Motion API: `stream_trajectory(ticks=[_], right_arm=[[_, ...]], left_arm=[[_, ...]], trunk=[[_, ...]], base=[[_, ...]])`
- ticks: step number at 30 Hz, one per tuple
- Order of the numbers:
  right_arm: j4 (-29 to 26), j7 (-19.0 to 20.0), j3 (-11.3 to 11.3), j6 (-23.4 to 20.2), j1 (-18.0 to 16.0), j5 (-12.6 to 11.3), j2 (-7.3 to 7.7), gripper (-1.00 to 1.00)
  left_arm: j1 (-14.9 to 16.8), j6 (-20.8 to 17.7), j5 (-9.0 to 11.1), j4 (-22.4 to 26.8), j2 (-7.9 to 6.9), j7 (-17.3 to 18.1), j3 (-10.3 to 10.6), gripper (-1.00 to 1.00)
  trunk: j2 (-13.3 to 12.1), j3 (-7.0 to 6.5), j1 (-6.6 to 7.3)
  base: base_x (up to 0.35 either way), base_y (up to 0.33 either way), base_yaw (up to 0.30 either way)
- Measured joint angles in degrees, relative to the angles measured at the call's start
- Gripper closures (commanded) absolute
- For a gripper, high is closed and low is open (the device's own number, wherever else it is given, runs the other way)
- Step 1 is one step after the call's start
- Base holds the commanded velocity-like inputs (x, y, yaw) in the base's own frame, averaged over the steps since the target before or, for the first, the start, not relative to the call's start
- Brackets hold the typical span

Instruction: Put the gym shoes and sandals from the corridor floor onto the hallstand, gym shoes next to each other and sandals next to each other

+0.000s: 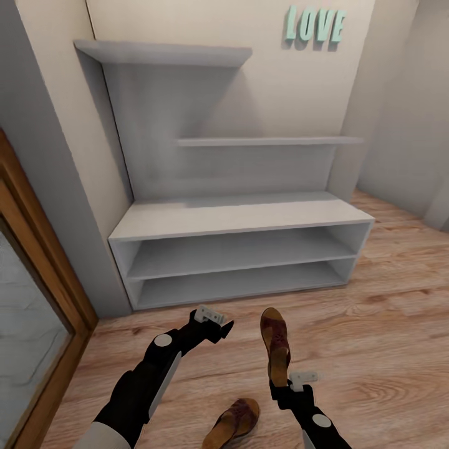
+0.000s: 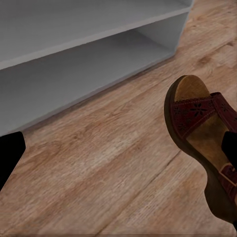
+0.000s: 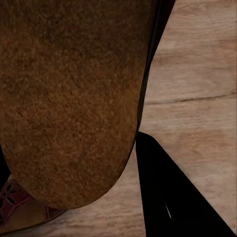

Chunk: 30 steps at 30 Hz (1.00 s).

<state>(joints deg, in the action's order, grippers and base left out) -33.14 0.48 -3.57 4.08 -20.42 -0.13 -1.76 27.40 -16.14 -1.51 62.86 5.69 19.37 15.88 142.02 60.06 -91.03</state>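
Currently my right gripper clamps the heel of one sandal, toe raised toward the hallstand, clear of the corridor floor. My left gripper hovers beside it holding nothing; I cannot tell its jaw state. Second sandal lies on the planks between my arms.

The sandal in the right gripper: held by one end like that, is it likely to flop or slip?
The sandal sticks out straight from the right gripper without sagging, so its sole is probably fairly stiff. Gripped only at the heel end, it may pivot or swing. The fuzzy-looking insole likely gives the fingers decent friction.
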Motion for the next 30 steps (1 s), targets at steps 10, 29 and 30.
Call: stream_trajectory(ticks=[10,29,30], right_arm=[[-0.09,0.0,0.02,-0.05,0.02,0.0,0.0,1.0],[-0.04,0.0,0.02,-0.09,0.04,0.0,0.01,1.0],[-0.04,0.0,0.02,-0.07,0.05,0.0,0.01,1.0]], left_arm=[[0.01,0.04,-0.01,-0.03,0.0,-0.01,0.02,-1.0],[0.01,0.04,0.0,-0.04,0.01,-0.01,0.02,-1.0],[0.01,0.04,0.0,-0.04,0.0,-0.01,0.02,-1.0]], trunk=[[0.0,0.0,0.0],[0.0,0.0,0.0],[0.0,0.0,0.0]], base=[[0.0,0.018,-0.148],[0.0,0.0,-0.297],[0.0,0.0,-0.3]])
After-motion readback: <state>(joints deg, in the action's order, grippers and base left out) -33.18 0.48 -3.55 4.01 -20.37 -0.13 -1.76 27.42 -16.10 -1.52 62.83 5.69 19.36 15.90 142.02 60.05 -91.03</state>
